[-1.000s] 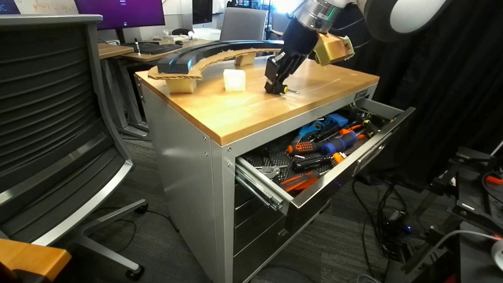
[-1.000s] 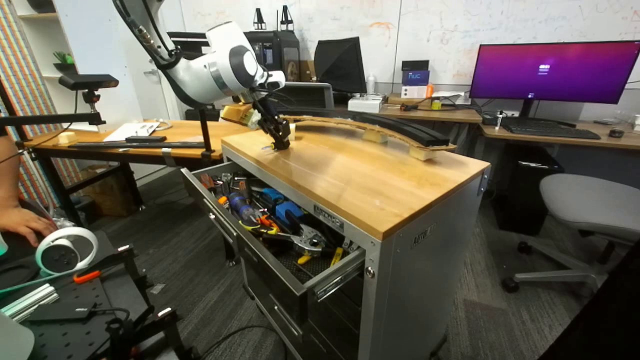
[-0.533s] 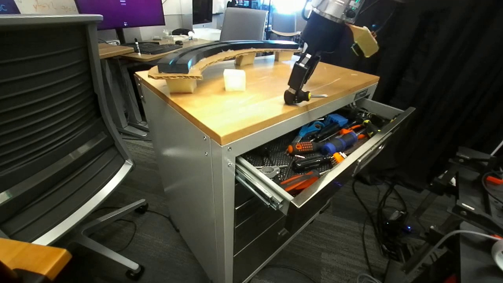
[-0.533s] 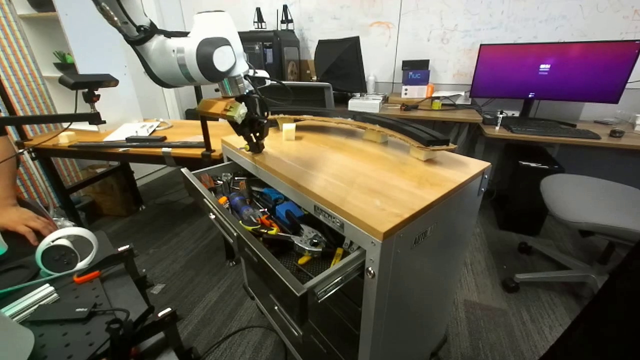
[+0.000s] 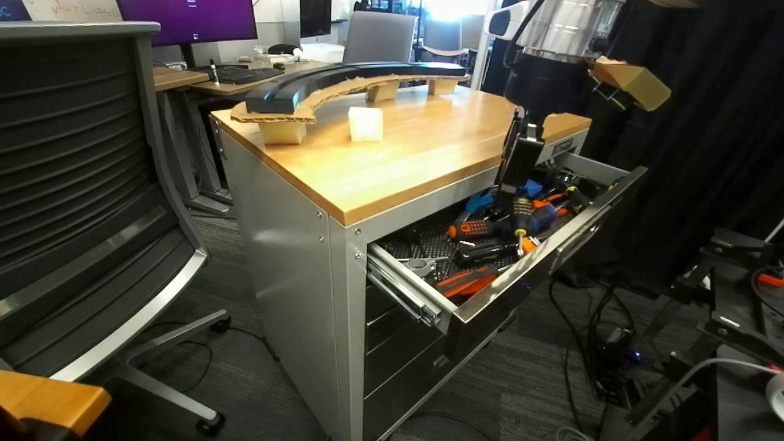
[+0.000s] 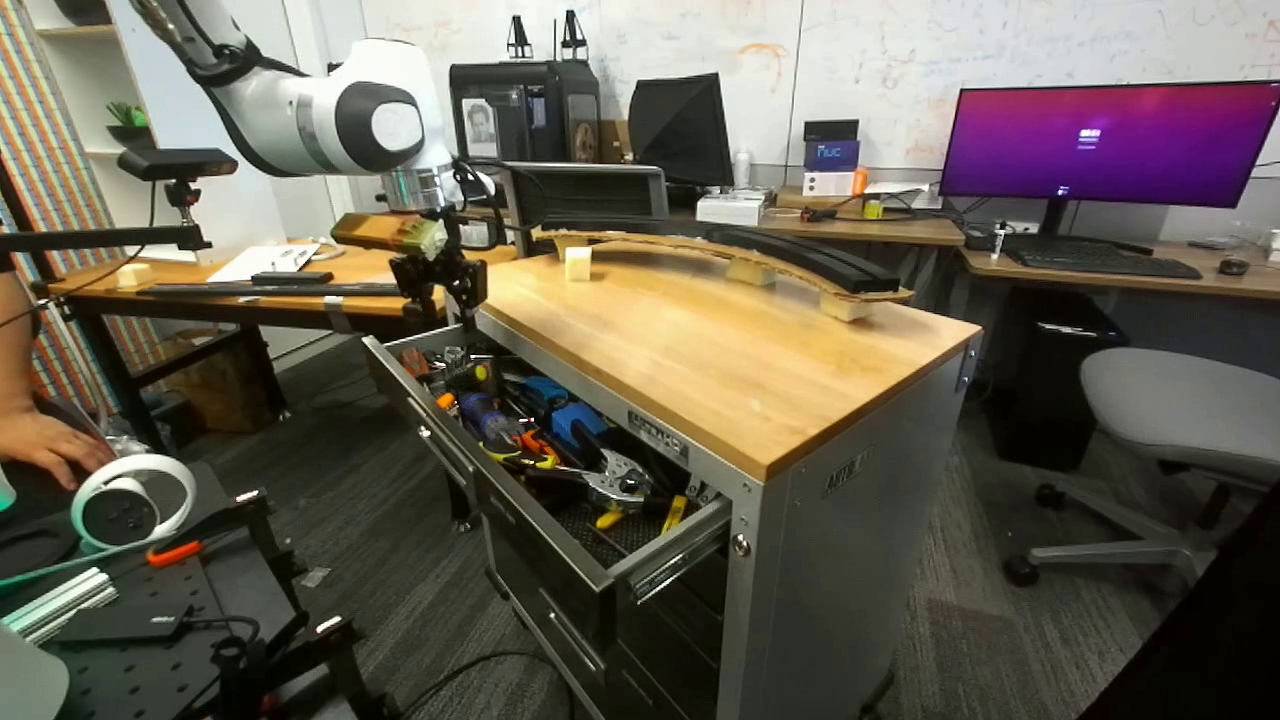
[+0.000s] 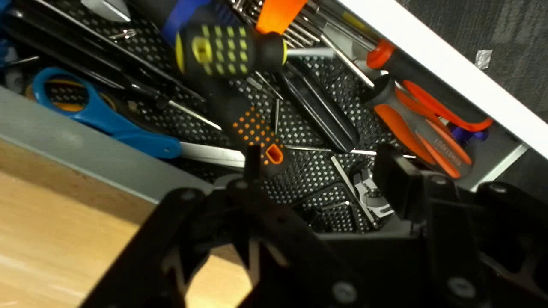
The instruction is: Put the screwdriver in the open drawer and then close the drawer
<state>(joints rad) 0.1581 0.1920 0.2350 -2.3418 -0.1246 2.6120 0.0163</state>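
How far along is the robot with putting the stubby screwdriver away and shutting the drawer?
Looks done: letting go; the gripper is open and the stubby screwdriver is free of it. It has been let go at the drawer; I can't tell whether it rests on the tools or is above them. Left: closing the drawer, pulled out in both exterior views.

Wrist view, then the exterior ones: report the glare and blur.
Wrist view: the screwdriver looks soft, from motion or focus I can't tell; the drawer's front rim is blown out to white; the end effector is near-black. In an exterior view, the pale block glows nearly featureless and a background light glares. In both exterior views, the wooden top carries pale sheen.
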